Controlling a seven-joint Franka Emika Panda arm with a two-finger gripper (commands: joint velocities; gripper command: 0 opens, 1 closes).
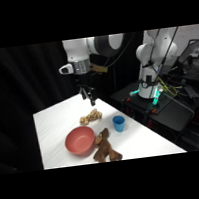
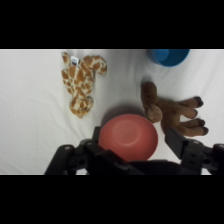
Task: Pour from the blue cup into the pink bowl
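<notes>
Across the white bench [image 1: 54, 138], largest first: pink bowl [image 1: 80, 140] near the front edge w/ a brown plush toy [image 1: 106, 148] touching its right side; spotted giraffe toy [image 1: 89, 117] behind; blue cup [image 1: 119, 123] upright, right of bowl, apart. Hand [image 1: 89, 96] hangs high, released, nothing held. Step: reach the cup — move across above it, descend, straddle its rim, avoid the plush before closing
</notes>
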